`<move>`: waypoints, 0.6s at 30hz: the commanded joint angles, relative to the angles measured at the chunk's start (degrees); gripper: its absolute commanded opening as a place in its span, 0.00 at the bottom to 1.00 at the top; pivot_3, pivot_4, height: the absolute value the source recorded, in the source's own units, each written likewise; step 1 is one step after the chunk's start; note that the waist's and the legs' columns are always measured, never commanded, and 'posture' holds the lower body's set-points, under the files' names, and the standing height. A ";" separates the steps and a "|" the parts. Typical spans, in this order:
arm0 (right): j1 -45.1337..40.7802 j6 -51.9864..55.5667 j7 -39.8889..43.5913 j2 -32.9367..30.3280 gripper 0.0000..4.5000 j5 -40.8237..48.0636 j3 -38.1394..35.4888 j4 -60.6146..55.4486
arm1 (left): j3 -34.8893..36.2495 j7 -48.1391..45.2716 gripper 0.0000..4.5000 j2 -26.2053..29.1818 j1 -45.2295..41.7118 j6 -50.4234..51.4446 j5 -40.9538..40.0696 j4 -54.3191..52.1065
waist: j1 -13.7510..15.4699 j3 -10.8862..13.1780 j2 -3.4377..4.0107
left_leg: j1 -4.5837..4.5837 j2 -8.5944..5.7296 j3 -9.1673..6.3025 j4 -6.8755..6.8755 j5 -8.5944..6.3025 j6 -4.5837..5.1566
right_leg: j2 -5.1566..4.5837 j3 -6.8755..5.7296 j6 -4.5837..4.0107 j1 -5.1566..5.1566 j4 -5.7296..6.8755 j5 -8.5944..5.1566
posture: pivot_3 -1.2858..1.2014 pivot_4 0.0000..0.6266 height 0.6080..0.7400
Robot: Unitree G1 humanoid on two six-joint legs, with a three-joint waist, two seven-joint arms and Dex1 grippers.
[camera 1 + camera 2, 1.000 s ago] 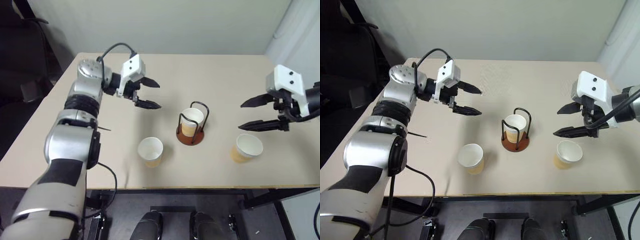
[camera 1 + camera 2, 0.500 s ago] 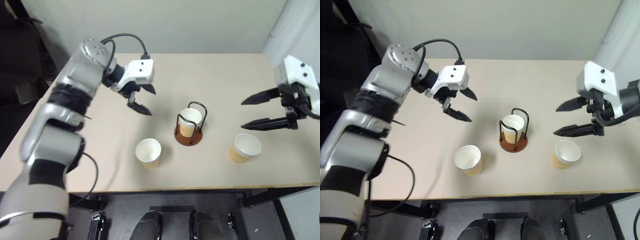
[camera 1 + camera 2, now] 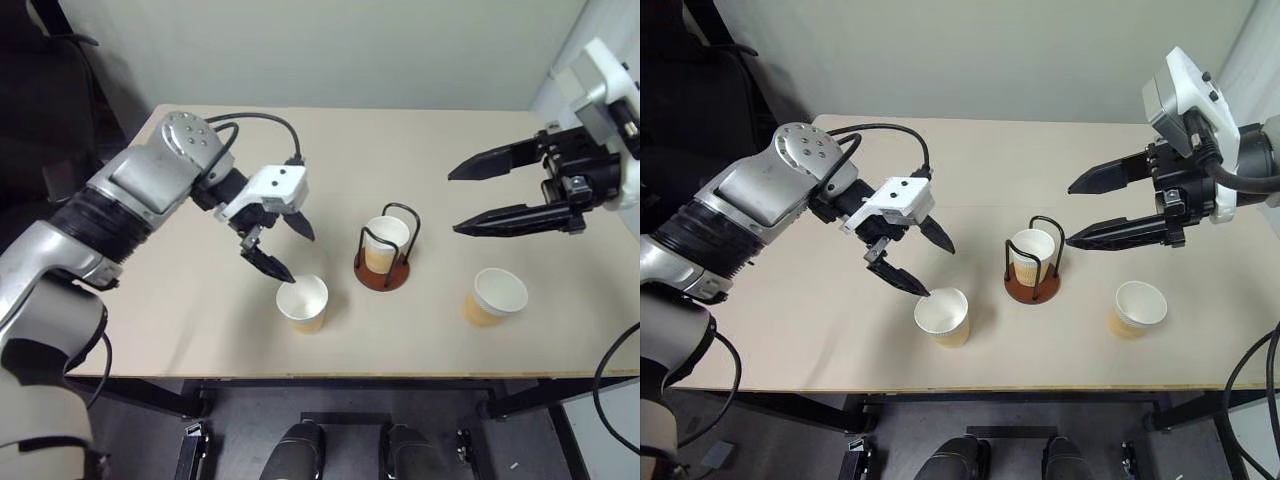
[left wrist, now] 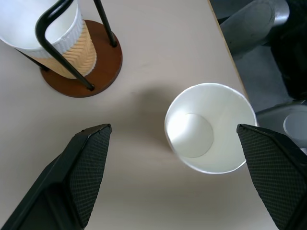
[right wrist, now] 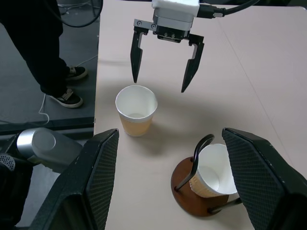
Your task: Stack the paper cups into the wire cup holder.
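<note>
- Already one paper cup (image 3: 383, 243) sits upright inside the wire cup holder (image 3: 381, 268) at mid-counter, its white inside bare.
- Two more paper cups stand loose and upright on the counter (image 3: 450, 150): the left cup (image 3: 303, 303) near the front edge beside the holder, and the right cup (image 3: 495, 296) on the holder's other side, well apart from it. Both look to have nothing in them.
- Left gripper (image 3: 277, 248) hovers just above and behind the left cup with its jaws spread wide and gripping nothing; in the left wrist view the rim lies between the two fingers.
- Right gripper (image 3: 463, 200) hangs high over the counter, between holder and right cup, jaws wide apart and gripping nothing.
- Risk, as I judge it: the nearer left finger is close to the rim, so a descent slightly off-centre could tip the light cup or push it toward the front edge.
- Squeezing too hard could crumple the thin wall, and then the cup would nest badly into the one in the holder.
</note>
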 commanded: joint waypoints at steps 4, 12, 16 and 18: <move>0.31 -0.18 -0.50 -1.96 0.77 1.26 -2.15 -0.33 | 0.71 -1.82 1.00 -1.67 -2.93 2.80 2.13 -1.89 | -0.18 0.01 0.02 | 0.06 0.00 0.05 -0.09 0.02 -0.04 | 0.03 -0.02 0.02 -0.02 0.02 -0.01 | 0.52 0.24 1.00; 0.52 0.91 -0.61 -2.84 0.77 2.39 -1.94 0.16 | 2.29 -1.82 1.00 -5.03 0.46 3.79 10.79 -3.79 | -0.37 0.01 0.02 | 0.02 0.07 0.07 -0.11 0.08 -0.20 | 0.04 0.01 0.11 -0.06 -0.01 -0.06 | 0.52 0.24 1.00; 0.60 1.16 -0.55 -3.21 0.77 2.59 -1.83 0.25 | 2.31 -1.82 1.00 -5.10 1.47 3.56 12.63 -4.88 | -0.42 0.01 0.02 | 0.04 0.05 0.09 -0.12 0.07 -0.19 | 0.05 0.00 0.13 -0.07 0.00 -0.07 | 0.52 0.24 1.00; 0.59 1.31 -0.47 -3.40 0.77 2.74 -1.80 0.28 | 2.03 -1.82 1.00 -4.85 1.80 3.11 12.89 -5.44 | -0.35 0.01 0.02 | 0.04 0.05 0.07 -0.12 0.03 -0.12 | 0.04 0.00 0.13 -0.06 0.00 -0.07 | 0.52 0.24 1.00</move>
